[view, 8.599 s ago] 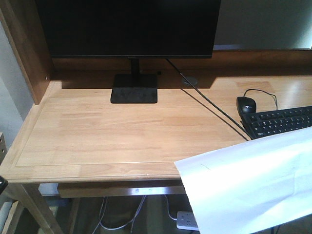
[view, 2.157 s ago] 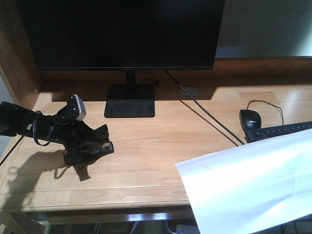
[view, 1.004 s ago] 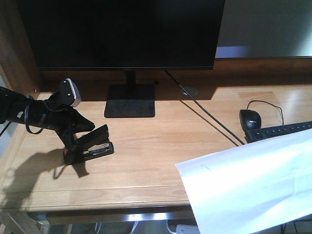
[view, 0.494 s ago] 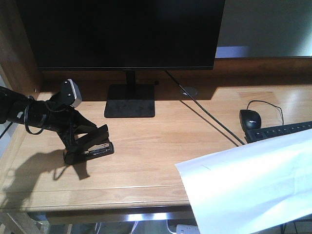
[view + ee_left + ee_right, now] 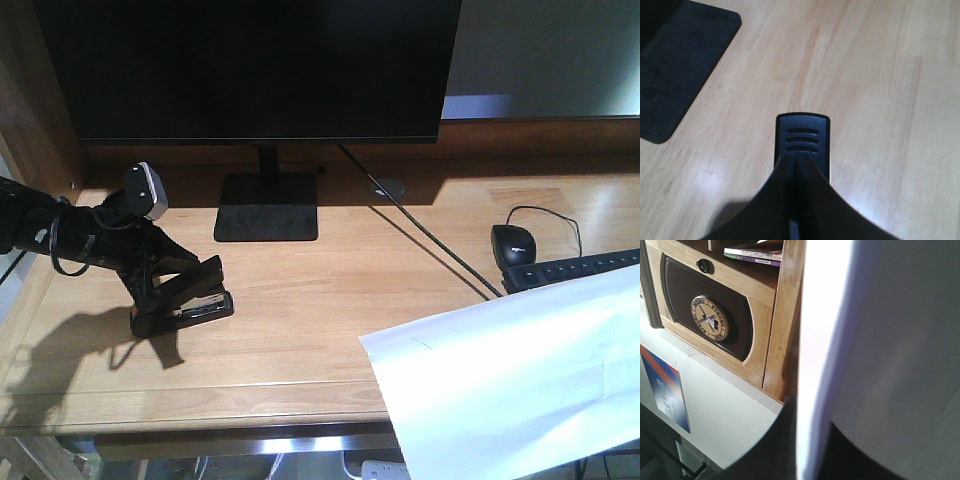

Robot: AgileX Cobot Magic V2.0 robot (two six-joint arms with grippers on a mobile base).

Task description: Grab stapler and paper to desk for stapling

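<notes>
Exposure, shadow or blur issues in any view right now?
Front view: large white paper sheet overexposed, black monitor featureless, hard shadow beside small black stapler. Left wrist view: stapler sharp, gripper fingers dark blur. Right wrist view: paper sheet soft, bluish.

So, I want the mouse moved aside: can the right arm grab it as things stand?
Probably not. The right end effector is shut on the paper, so it has no free grip for the mouse beside the keyboard. It would likely have to lay the sheet down first.
</notes>
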